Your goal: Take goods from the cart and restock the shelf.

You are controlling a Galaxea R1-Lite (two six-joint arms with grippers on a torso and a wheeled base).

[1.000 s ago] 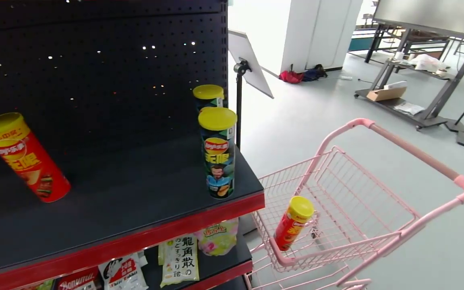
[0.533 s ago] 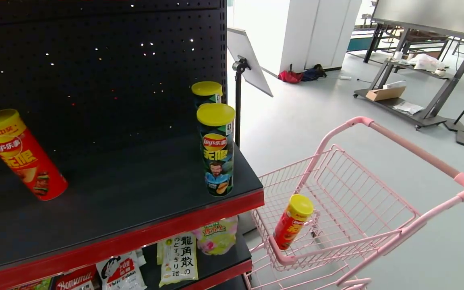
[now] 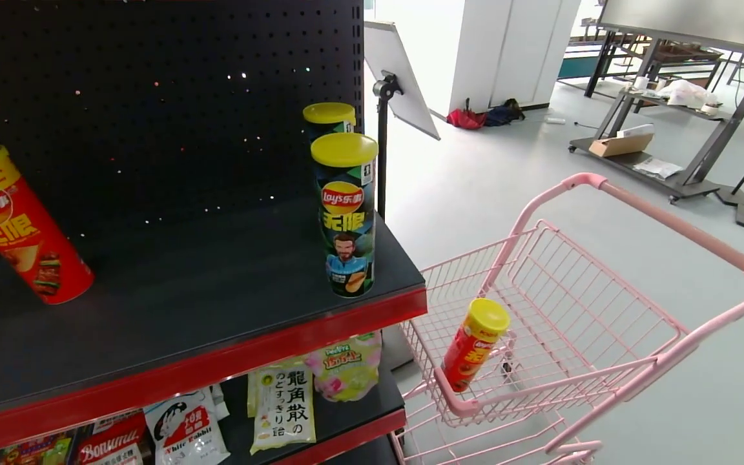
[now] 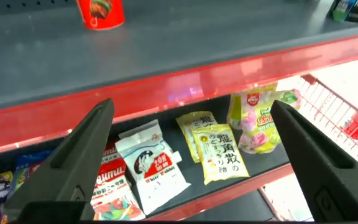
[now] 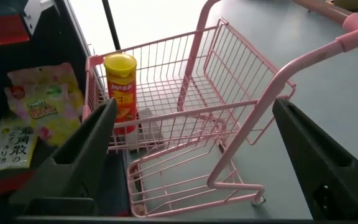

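Observation:
A red chips can (image 3: 475, 345) with a yellow lid leans upright in the front corner of the pink cart (image 3: 669, 229), right of the shelf. The right wrist view looks down on the same red can (image 5: 122, 93) in the cart (image 5: 278, 81), with my right gripper (image 5: 194, 168) open above and short of it. The black shelf (image 3: 204, 284) with a red front edge carries a red can (image 3: 20, 226) at the left and two dark cans (image 3: 346, 219) at its right end. My left gripper (image 4: 191, 168) hangs open facing the shelf's red edge (image 4: 185, 84).
Several snack bags (image 3: 281, 410) lie on the lower shelf, seen too as bags (image 4: 219, 152) in the left wrist view. A stand with a white board (image 3: 401, 77) rises behind the shelf's right end. Grey floor stretches past the cart to metal racks (image 3: 662, 155) far right.
The whole head picture has shifted, with shelf and cart sitting slightly higher, so the camera moved. No can has changed place.

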